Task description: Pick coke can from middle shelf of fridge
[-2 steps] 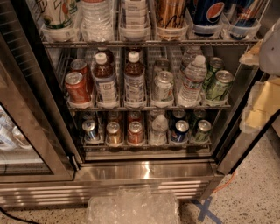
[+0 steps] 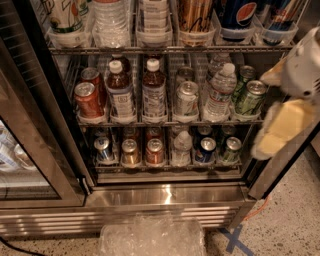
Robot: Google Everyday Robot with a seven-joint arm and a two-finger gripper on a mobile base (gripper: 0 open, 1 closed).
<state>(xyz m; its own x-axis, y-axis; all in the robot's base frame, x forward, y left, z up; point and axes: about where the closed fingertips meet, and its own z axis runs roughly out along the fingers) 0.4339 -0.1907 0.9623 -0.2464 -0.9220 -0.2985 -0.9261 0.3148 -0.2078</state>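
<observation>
coke can [image 2: 88, 100] is sitting front-left on the middle shelf [image 2: 170, 121] of the fridge [image 2: 165, 195], doorway lying open before it, pepsi label [image 2: 243, 14] showing above, gripper [image 2: 280, 116] hovering outside right, grip open.

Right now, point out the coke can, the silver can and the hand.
coke can [image 2: 88, 101]: camera view, red side.
silver can [image 2: 186, 99]: camera view, front wall.
hand [image 2: 274, 117]: camera view, right edge, its front end.

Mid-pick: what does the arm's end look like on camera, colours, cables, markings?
The white-and-yellow gripper is at the view's right edge, beside the stainless-steel fridge. A rounded white housing sits above pale yellow, cream-edged blocky parts. No cables or markings show.
</observation>
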